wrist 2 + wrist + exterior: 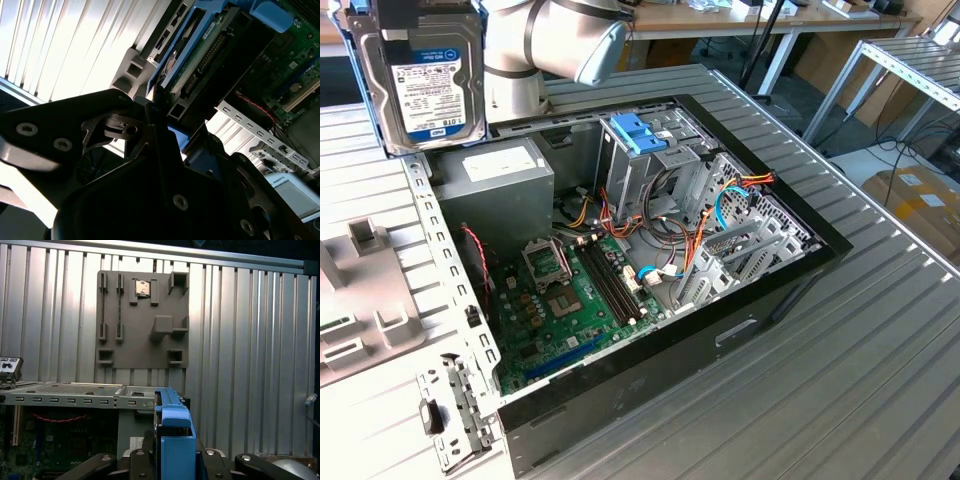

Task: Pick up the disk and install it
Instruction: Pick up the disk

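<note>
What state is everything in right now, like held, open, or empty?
disk: held in the air, outside the computer case.
gripper: shut on the disk.
computer case: open, insides exposed.
grey holder plate: flat on the table, most slots empty.

An open computer case point(650, 372) lies on the ribbed metal worktop point(860, 400), its green motherboard point(570, 300) near a grey power supply point(495, 182) and a drive cage point(620, 175) topped by a light blue bracket point(638, 133), with a grey moulded tray point(360, 300) alongside.
</note>
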You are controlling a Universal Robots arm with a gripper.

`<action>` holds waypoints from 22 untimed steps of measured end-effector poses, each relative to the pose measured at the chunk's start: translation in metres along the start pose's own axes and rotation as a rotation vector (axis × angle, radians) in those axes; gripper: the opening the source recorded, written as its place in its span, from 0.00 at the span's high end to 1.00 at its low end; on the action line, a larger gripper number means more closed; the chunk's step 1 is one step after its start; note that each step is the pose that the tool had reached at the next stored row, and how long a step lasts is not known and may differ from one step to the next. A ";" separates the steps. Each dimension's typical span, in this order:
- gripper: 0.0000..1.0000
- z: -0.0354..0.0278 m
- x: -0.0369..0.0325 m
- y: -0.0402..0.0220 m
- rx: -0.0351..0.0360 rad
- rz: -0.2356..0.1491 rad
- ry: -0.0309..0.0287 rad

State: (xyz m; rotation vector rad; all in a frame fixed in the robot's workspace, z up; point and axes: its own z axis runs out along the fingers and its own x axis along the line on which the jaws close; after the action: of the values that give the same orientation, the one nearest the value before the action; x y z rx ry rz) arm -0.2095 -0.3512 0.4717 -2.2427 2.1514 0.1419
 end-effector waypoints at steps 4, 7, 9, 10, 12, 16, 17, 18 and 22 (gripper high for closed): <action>0.63 0.0001 0.0002 -0.0021 0.0000 0.000 0.0000; 0.63 0.0002 0.0004 -0.0039 0.0000 0.000 0.0000; 0.63 0.0002 0.0005 -0.0049 -0.0001 0.000 0.0001; 0.63 0.0003 0.0006 -0.0056 -0.0001 0.000 0.0000; 0.63 0.0004 0.0007 -0.0068 0.0000 0.000 0.0000; 0.63 0.0006 0.0010 -0.0094 0.0000 0.000 0.0000; 0.63 0.0006 0.0011 -0.0102 0.0000 0.000 0.0000; 0.63 0.0007 0.0011 -0.0107 -0.0001 0.000 0.0000; 0.63 0.0008 0.0014 -0.0134 0.0000 0.000 0.0000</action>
State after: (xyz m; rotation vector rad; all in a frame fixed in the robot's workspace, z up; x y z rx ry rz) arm -0.1962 -0.3519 0.4702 -2.2428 2.1515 0.1419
